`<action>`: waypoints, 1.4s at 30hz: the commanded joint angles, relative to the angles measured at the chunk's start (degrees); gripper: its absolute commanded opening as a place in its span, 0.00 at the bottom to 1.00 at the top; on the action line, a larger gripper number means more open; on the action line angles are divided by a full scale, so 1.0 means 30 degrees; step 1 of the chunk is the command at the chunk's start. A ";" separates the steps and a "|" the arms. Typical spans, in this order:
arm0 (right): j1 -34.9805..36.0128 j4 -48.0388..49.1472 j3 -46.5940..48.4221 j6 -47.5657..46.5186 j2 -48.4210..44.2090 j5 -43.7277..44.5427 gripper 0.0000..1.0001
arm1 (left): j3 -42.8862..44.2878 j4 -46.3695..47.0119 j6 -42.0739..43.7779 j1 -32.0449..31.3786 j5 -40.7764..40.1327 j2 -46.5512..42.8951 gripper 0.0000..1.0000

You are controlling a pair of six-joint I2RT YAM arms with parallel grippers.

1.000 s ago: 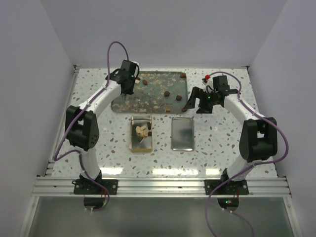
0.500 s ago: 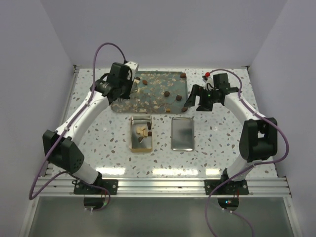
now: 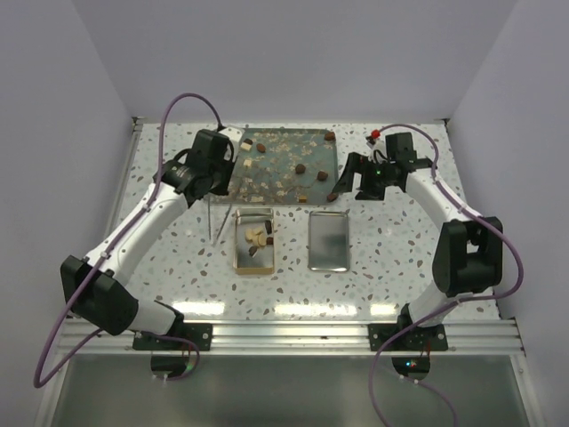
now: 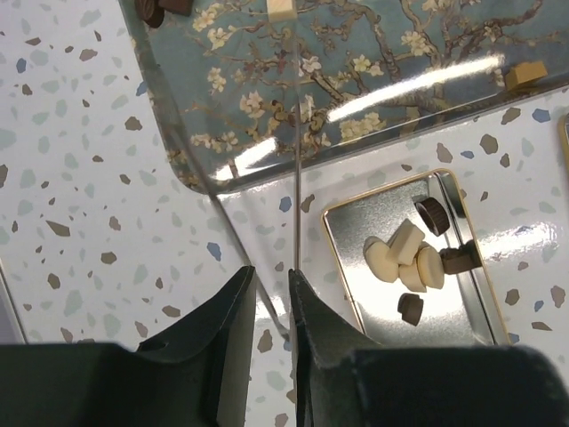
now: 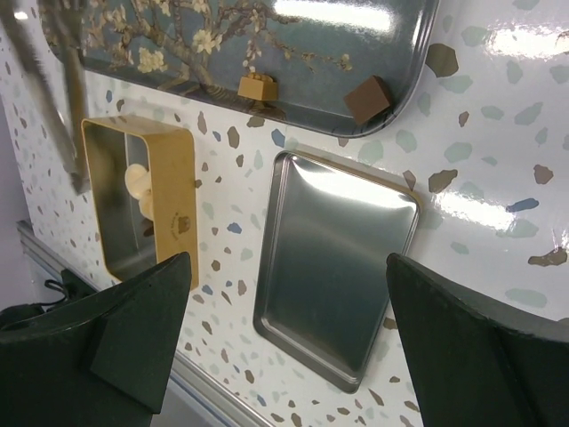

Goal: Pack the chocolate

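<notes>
- A speckled terrazzo table (image 3: 391, 258) carries the gold tin (image 5: 173, 178), the reference point for everything here.
- A blossom-printed tray (image 4: 373, 53) lies just behind the tin, with loose chocolate (image 3: 300, 167), brown and tan, scattered across it.
- A silver lid (image 3: 327, 242) rests flat just right of the tin, not touching it.
- The right gripper (image 5: 286, 262) hangs behind and to the right of the tin, jaws spread wide and holding nothing.
- The left gripper (image 4: 271, 280) hovers just left of the tin, clenched on a thin metal tool (image 3: 211, 222).
- Inside the tin, more chocolate, cream and dark, lies clustered to the right of that tool.
</notes>
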 commanded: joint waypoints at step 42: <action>0.0046 -0.0512 -0.1027 -0.0879 -0.1741 0.0325 0.94 | -1.0296 0.8949 -0.7115 0.2725 -0.1098 0.0912 0.63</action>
